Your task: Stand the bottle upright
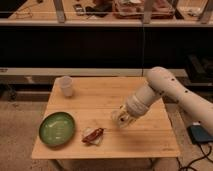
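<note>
Above the desk (100,97), right of centre, the hand (123,119) is raised; whether it is clamped on a bottle cannot be told. Standing it is left to do.

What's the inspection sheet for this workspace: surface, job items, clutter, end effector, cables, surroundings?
Surface: wooden table.
Job's things: whether a bottle is clamped in the end effector cannot be told; upright or tilted cannot be told.
Clutter: white cup back left, upright; green plate front left; reddish packet beside the plate.
End effector: well above the table, arm enters from the right.
Cables: dark cable on the floor, lower right.
Surroundings: cluttered shelf behind; dark pad on the floor.
</note>
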Controlling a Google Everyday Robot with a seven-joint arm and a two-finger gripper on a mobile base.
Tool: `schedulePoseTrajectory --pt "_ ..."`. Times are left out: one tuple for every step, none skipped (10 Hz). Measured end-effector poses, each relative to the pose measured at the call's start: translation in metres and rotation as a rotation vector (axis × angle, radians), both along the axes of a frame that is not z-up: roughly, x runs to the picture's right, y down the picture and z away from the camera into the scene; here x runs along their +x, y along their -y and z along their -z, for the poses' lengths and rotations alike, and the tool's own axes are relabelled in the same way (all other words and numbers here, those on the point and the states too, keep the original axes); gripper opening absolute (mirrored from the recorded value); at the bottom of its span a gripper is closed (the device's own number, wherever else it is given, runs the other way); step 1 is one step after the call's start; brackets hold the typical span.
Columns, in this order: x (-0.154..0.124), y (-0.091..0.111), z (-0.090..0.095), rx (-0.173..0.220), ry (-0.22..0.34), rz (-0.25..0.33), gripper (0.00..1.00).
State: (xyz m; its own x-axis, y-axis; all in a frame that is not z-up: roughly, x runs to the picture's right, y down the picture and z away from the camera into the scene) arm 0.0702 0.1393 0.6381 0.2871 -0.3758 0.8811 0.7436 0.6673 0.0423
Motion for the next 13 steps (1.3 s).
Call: schedulePoseTrajectory --pt "0.001 0.004 0.002 0.004 -0.024 -0.072 0.16" --pt "0.0 0.007 0.003 0.008 -0.034 -0.109 0.16" --pt "-0.001 0.008 0.003 0.009 -0.035 -0.12 0.16" --pt "-0.001 0.009 0.003 0.009 -0.035 -0.119 0.16" --pt "-0.002 0.009 0.003 0.009 -0.034 -0.118 0.16" --pt "-0.002 0.009 0.003 0.007 -0.035 -0.12 0.16" --pt "-0.001 0.01 0.002 0.002 -0.042 -0.134 0.16" --pt "0.001 0.014 -0.002 -0.009 -0.059 -0.167 0.16" --pt "0.006 0.023 -0.01 -0.036 -0.102 -0.242 0.16" --pt "0.012 0.032 -0.018 -0.062 -0.142 -0.307 0.16" --pt "0.017 0.044 -0.029 -0.104 -0.193 -0.396 0.16" --pt "0.02 0.053 -0.036 -0.147 -0.229 -0.466 0.16" --pt "0.021 0.063 -0.04 -0.2 -0.264 -0.533 0.16"
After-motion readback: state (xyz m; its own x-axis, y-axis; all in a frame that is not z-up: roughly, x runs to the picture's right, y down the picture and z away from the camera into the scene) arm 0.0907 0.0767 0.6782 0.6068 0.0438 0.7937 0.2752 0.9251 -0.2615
